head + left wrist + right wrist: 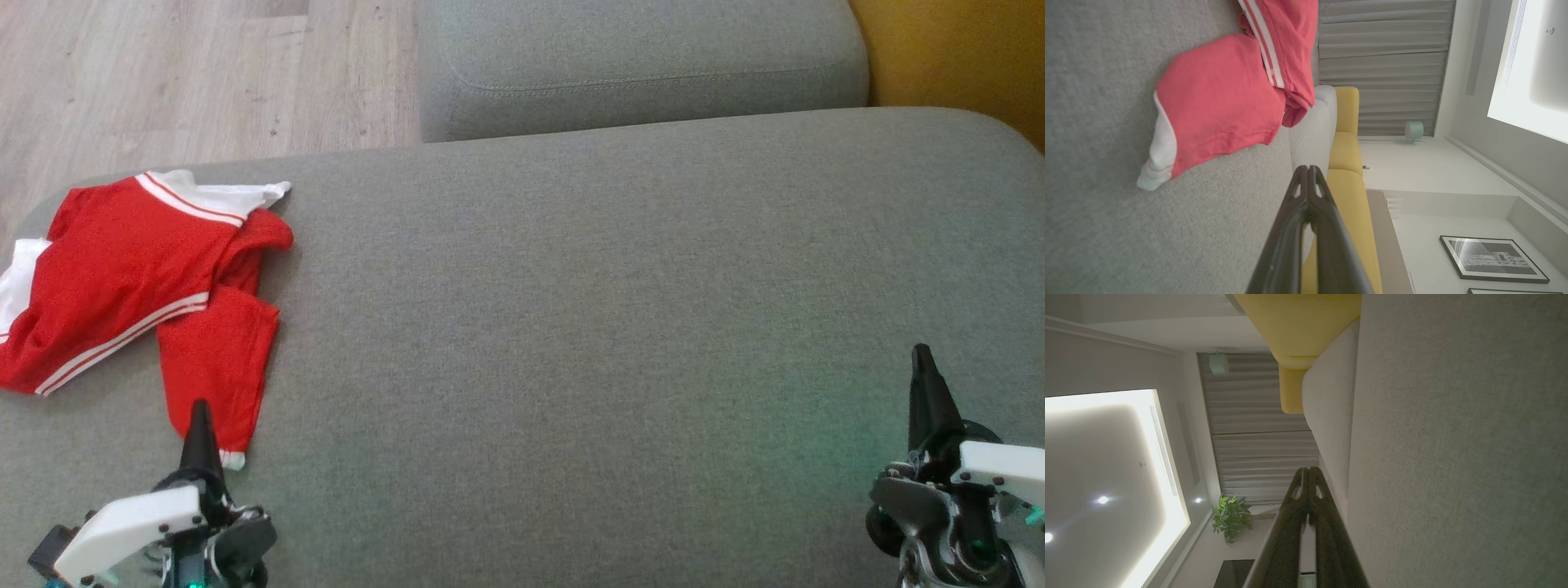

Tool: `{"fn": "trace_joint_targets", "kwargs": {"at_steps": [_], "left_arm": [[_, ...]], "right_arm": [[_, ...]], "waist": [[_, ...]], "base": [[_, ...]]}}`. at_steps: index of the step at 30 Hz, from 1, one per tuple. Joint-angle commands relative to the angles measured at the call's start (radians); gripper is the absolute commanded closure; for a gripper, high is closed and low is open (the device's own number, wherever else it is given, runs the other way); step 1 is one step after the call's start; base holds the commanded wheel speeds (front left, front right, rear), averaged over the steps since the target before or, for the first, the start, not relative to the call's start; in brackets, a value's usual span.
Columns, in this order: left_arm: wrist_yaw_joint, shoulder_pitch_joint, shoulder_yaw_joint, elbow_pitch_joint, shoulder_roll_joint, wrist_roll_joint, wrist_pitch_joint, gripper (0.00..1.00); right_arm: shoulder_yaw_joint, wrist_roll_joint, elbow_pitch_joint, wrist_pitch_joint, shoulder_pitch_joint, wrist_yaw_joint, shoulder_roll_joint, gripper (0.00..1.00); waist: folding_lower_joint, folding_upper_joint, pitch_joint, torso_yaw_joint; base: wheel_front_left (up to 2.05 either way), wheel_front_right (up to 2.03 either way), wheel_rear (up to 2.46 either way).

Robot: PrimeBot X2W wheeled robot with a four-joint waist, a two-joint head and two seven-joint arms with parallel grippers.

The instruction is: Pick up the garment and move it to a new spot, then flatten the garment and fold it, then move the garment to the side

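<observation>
The left gripper (198, 408) and right gripper (922, 353) hang over a grey cushion (571, 327), jaws pressed shut, holding nothing. The red garment (139, 278) lies crumpled just ahead of the left jaws, well apart from the right. Wooden floor (163, 73), a yellow sofa (963, 57) and grey curtains (1384, 61) lie beyond.

Head view softly, evenly lit; right wrist view dim (ceiling panel (1102, 473) glares)

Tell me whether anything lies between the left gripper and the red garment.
Nothing visible does. The left gripper, shut, points toward the red garment, whose near sleeve lies just ahead of it. In the left wrist view, bare grey cushion is all that shows between them.
</observation>
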State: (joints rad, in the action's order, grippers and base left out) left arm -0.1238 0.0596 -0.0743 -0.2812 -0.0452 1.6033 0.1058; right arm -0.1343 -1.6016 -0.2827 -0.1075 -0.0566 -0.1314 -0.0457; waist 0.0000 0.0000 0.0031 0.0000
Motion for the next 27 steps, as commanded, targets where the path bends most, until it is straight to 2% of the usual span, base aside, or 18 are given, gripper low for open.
{"fn": "trace_joint_targets", "kwargs": {"at_steps": [1, 27], "left_arm": [[-0.007, 0.048, -0.039, 0.036, -0.005, 0.006, 0.007, 1.0], [-0.007, 0.048, -0.039, 0.036, -0.005, 0.006, 0.007, 1.0]], "right_arm": [[0.021, -0.007, 0.038, -0.005, -0.051, 0.001, -0.004, 1.0], [0.021, -0.007, 0.038, -0.005, -0.051, 0.001, -0.004, 1.0]], "waist": [[0.0, 0.0, 0.0, 0.0], [0.0, 0.0, 0.0, 0.0]], "base": [[0.0, 0.0, 0.0], [0.0, 0.0, 0.0]]}}
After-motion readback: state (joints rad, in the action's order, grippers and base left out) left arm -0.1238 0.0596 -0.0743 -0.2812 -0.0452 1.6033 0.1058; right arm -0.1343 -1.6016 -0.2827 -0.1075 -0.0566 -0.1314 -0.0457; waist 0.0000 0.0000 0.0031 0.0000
